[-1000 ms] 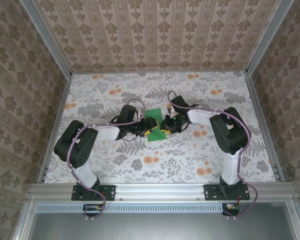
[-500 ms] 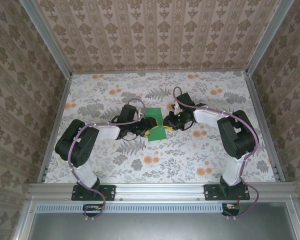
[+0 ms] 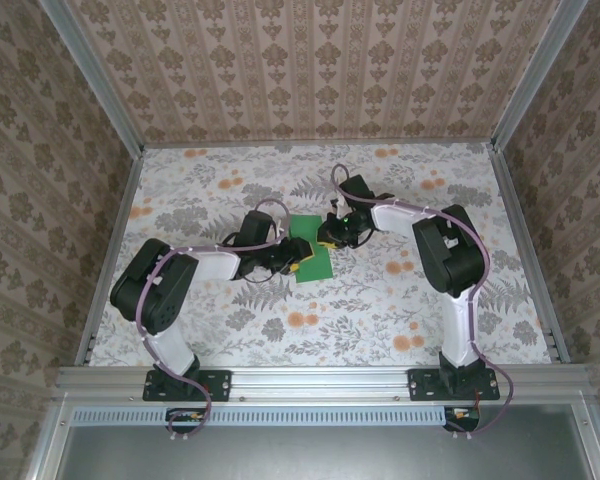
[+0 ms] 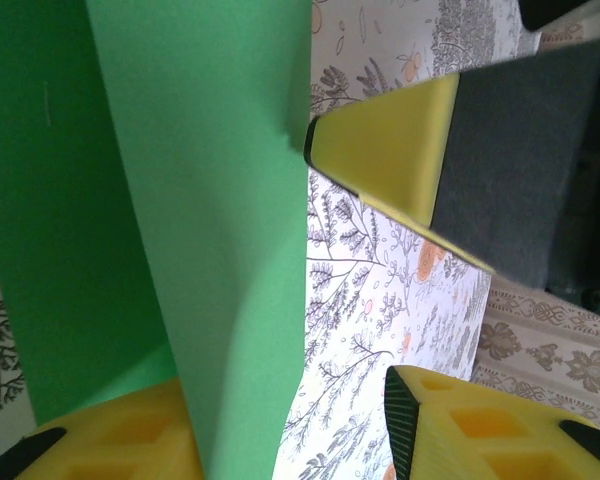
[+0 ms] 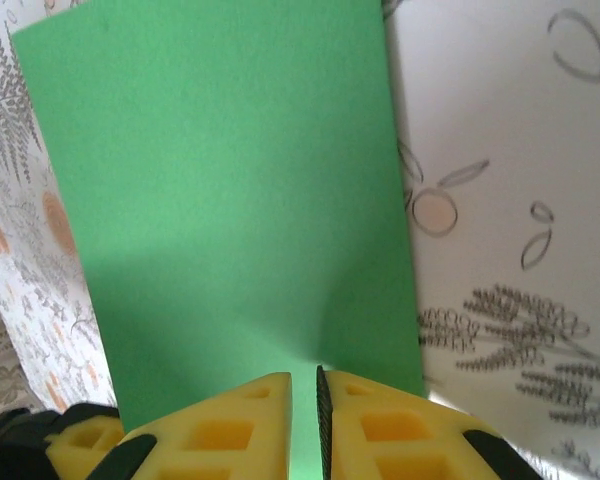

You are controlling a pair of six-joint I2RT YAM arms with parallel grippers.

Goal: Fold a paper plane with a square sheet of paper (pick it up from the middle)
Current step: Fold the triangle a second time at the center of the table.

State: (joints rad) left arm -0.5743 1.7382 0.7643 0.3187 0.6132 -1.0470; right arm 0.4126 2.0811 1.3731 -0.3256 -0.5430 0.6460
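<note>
The left gripper (image 3: 291, 257) sits low at the left side of the square sheet of paper (image 3: 313, 262). Its jaws are about half open: one yellow finger (image 4: 120, 440) is just beside the sheet's raised flap, and the other stands off it over the floral table (image 3: 400, 310). The green sheet lies creased on that table, one flap lifted along a fold. At the sheet's far right edge, the right gripper (image 5: 305, 385) is slightly open just over the paper.
</note>
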